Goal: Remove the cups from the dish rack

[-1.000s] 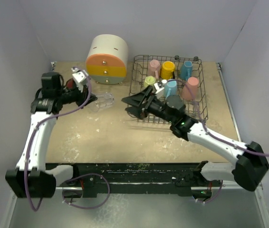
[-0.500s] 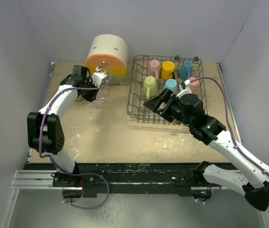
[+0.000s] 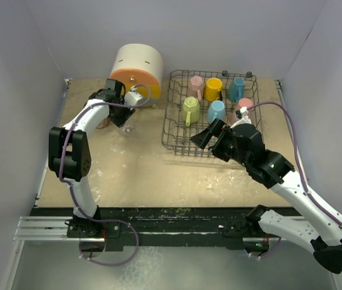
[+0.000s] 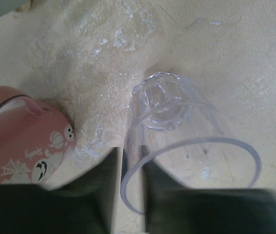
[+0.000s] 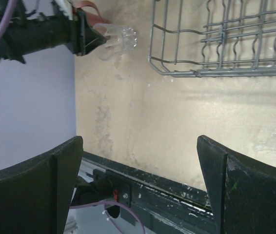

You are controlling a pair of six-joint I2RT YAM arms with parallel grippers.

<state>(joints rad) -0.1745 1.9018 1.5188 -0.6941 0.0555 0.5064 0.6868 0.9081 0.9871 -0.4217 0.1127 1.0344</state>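
Note:
The dark wire dish rack [image 3: 177, 130] stands at the back right and holds pink [image 3: 196, 82], yellow [image 3: 213, 89], two light blue [image 3: 237, 88], pale green [image 3: 190, 109] and salmon [image 3: 243, 106] cups. My left gripper [image 3: 122, 117] is opening at the rim of a clear glass tumbler [image 4: 177, 117], low at the table in front of the cabinet; I cannot tell if it touches. A pink patterned mug [image 4: 21, 141] sits just left of it. My right gripper [image 3: 210, 136] is open and empty above the rack's front edge [image 5: 216, 68].
A round cream cabinet [image 3: 136, 67] with orange and yellow drawers stands at the back, left of the rack. Grey walls close in the table on three sides. The right wrist view shows the table's near edge rail [image 5: 152, 185] and bare tabletop beside the rack.
My left arm came down with the glass in front of the cabinet, and its jaws began to open. My right arm drew back from the rack's left front corner and sank a little, its jaws still open.

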